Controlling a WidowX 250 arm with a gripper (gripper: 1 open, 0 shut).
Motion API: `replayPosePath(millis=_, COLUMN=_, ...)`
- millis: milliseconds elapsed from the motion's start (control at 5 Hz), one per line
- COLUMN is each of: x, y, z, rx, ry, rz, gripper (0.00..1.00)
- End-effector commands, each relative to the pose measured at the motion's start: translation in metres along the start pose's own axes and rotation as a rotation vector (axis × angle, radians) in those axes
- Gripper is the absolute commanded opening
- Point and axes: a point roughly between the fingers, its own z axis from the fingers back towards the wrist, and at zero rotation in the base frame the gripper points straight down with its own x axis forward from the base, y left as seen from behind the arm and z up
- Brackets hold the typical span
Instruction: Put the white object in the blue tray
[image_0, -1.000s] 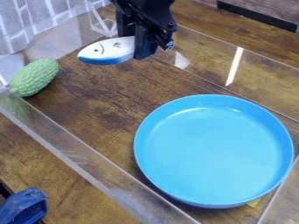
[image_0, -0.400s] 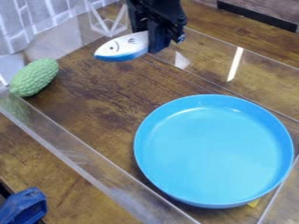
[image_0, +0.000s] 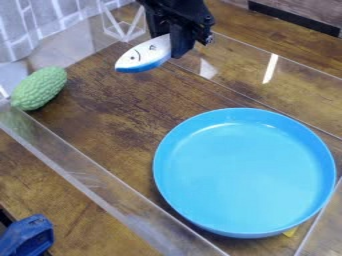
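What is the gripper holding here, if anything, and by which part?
The gripper is shut on the white object, holding its tail end, head pointing away, lifted above the table.

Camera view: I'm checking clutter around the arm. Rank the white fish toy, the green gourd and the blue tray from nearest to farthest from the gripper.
1. white fish toy: held in the gripper, off the table.
2. green gourd: at the picture's left edge, on the table.
3. blue tray: lower right; its centre is farthest, though its near rim roughly matches the gourd.
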Motion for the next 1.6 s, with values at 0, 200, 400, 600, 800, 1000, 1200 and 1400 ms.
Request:
replayPosePath(millis=0, x=0.004, y=0.000, z=0.010, rx=0.012, ry=-0.071, rz=0.064, gripper=0.00)
replayPosePath(millis=200, x=0.000, y=-0.014, z=0.010, rx=0.005, ry=-0.089, rz=0.104, gripper=0.00)
replayPosePath(millis=400, x=-0.004, y=-0.023, z=0.015, rx=-0.007, ry=-0.112, rz=0.098, gripper=0.00)
replayPosePath(millis=600, x=-0.007, y=-0.052, z=0.016, rx=-0.026, ry=-0.119, rz=0.083, gripper=0.00)
replayPosePath(millis=800, x=-0.001, y=-0.091, z=0.014, rx=-0.047, ry=-0.129, rz=0.063, gripper=0.00)
replayPosePath(millis=1000, x=0.005, y=-0.129, z=0.000, rx=-0.060, ry=-0.136, rz=0.044, gripper=0.00)
replayPosePath(millis=1200, x=0.006, y=-0.119, z=-0.015, rx=-0.058, ry=-0.129, rz=0.062, gripper=0.00)
replayPosePath(millis=1400, x=0.010, y=-0.104, z=-0.015, rx=-0.072, ry=-0.167, rz=0.082, gripper=0.00)
